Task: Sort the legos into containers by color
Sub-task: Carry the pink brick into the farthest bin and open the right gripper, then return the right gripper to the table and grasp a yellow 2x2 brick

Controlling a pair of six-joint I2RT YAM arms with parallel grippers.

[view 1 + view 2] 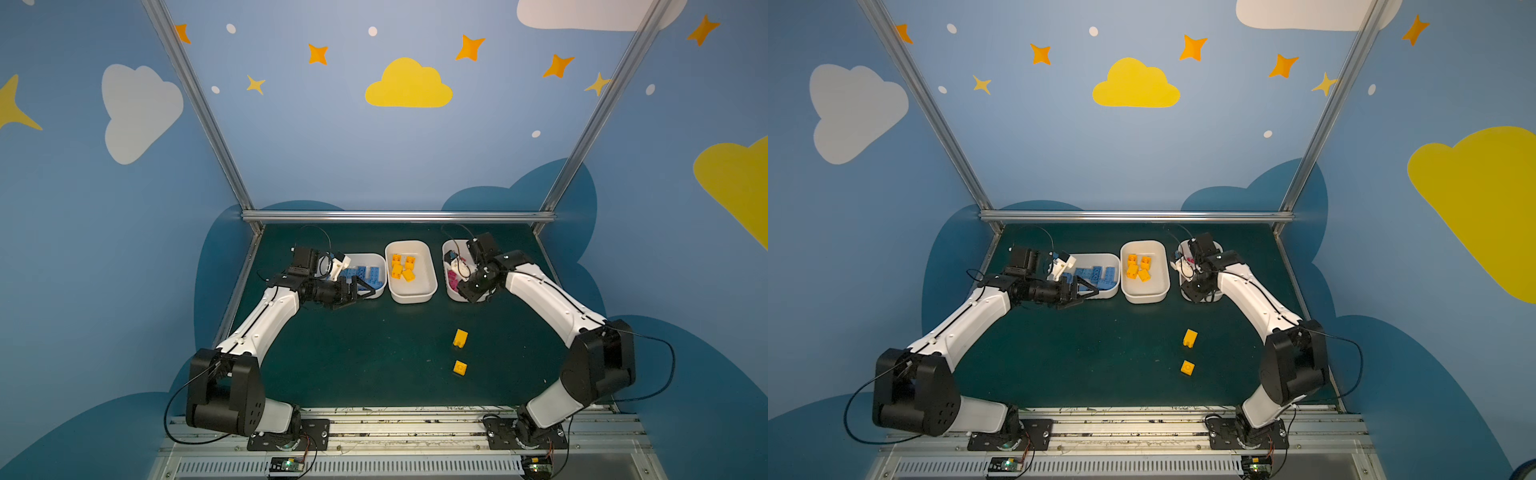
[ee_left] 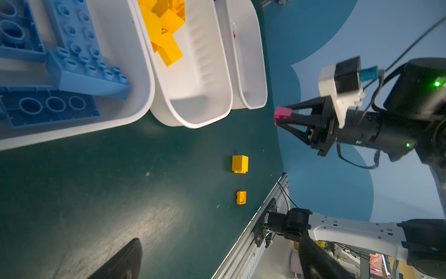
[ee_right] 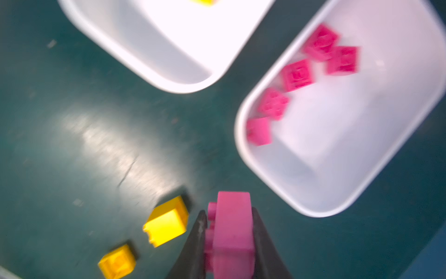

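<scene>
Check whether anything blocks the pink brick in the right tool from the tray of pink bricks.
Nothing visible does. The right tool grips the pink brick; only bare mat lies between it and the pink tray.

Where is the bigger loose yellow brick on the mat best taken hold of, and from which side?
Take the bigger yellow brick by its two smooth side faces, coming down from above. It appears to lie tipped over, its studs pointing toward the smaller yellow brick, so close across the other two sides.
</scene>
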